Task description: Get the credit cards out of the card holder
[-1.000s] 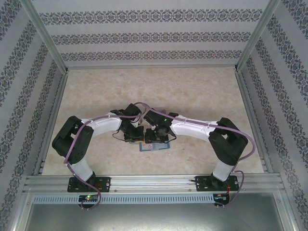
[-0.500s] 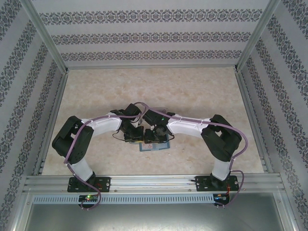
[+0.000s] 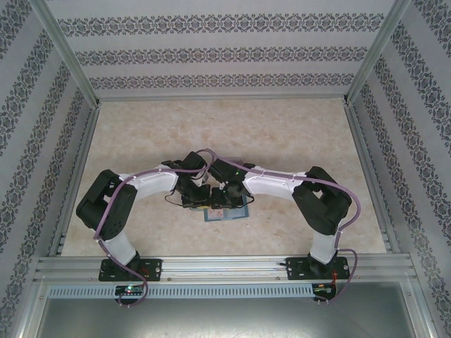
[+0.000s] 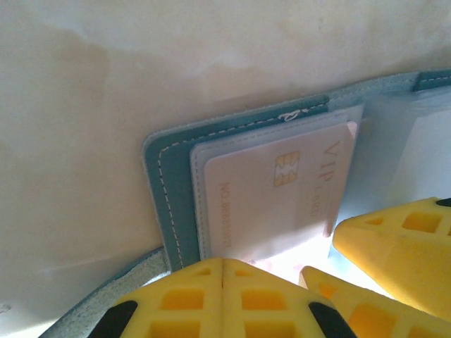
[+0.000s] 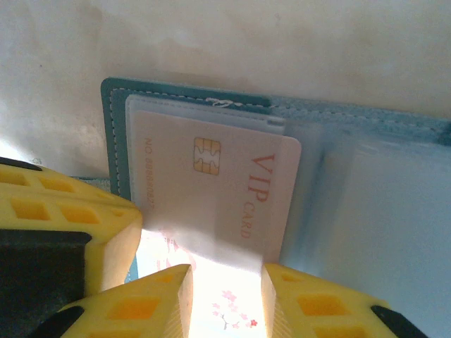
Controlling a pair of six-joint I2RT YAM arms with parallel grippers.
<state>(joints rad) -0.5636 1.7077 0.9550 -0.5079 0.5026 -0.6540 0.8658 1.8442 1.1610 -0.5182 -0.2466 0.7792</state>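
Observation:
The teal card holder [image 3: 227, 215] lies open on the table, its stitched edge [image 4: 169, 183] and corner [image 5: 115, 134] showing in the wrist views. A pale credit card [image 5: 218, 183] marked VIP, with a gold chip, sits in the holder's clear sleeve; it also shows in the left wrist view [image 4: 275, 197]. My left gripper [image 4: 223, 260] is shut, with nothing between its tips, down at the holder's near edge. My right gripper [image 5: 225, 271] is open, jaws apart over the card's near end. The card's brightly lit near end lies in the gap between the jaws.
More clear sleeves [image 5: 380, 211] fan out to the right of the card. The left gripper's yellow fingers [image 5: 70, 232] stand close beside my right ones, and the right fingers [image 4: 394, 239] crowd the left wrist view. Patterned walls [image 3: 225, 53] enclose the beige table [image 3: 225, 127].
The right arm's elbow has shifted left, toward the holder, and its jaws have narrowed a little. The left arm and the holder have stayed put.

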